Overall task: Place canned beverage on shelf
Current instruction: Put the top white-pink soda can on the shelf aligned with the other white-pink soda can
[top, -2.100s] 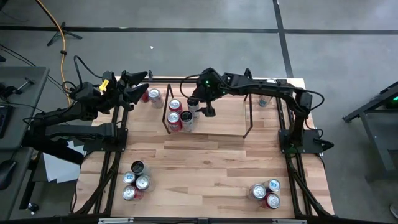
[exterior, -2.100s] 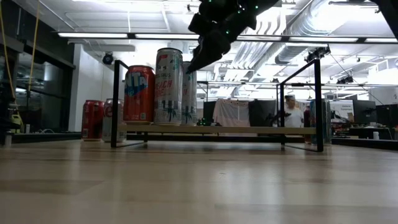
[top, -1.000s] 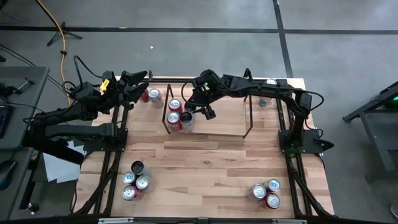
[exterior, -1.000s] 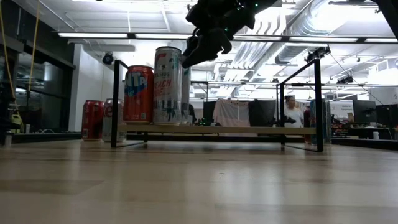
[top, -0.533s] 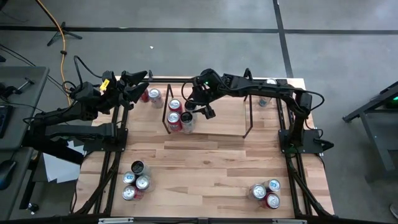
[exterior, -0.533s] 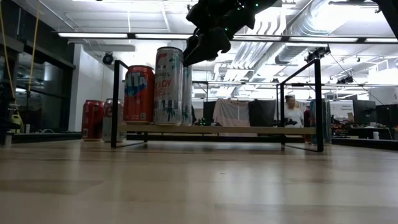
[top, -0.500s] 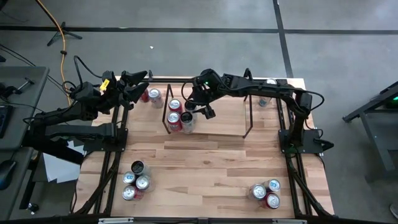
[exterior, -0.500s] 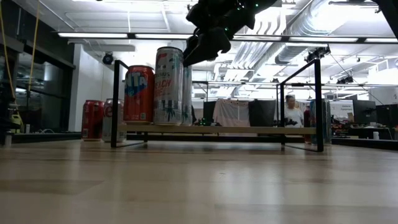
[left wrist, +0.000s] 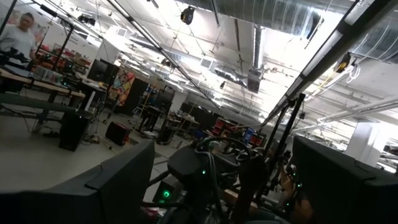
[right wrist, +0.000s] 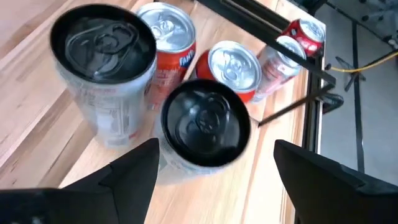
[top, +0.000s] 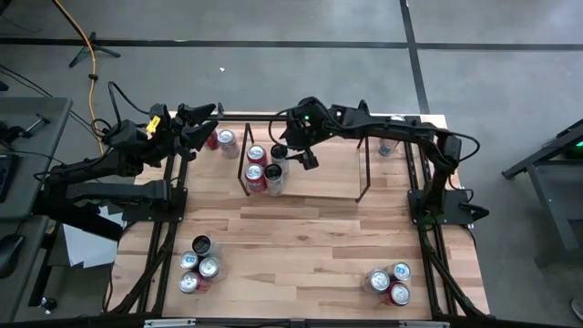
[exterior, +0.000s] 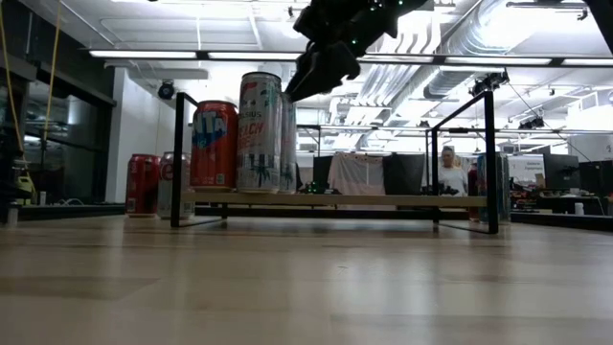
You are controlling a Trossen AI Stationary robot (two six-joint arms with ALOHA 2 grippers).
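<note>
Four cans (top: 263, 167) clustered on shelf (top: 360, 194) under right gripper (top: 294, 157)

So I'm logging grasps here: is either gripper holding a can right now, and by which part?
Nothing is held. The right gripper hangs open above the black-topped cans on the shelf; the left gripper waits open at the table's far left corner.

Four shelf cans (right wrist: 205, 127), one shelf (top: 305, 182)

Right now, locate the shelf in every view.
High: shelf at the table's far middle.
Low: shelf across the centre.
Left wrist: not in it.
Right wrist: only its rods beyond the cans.
Shared landmark: red cans at its left end.
</note>
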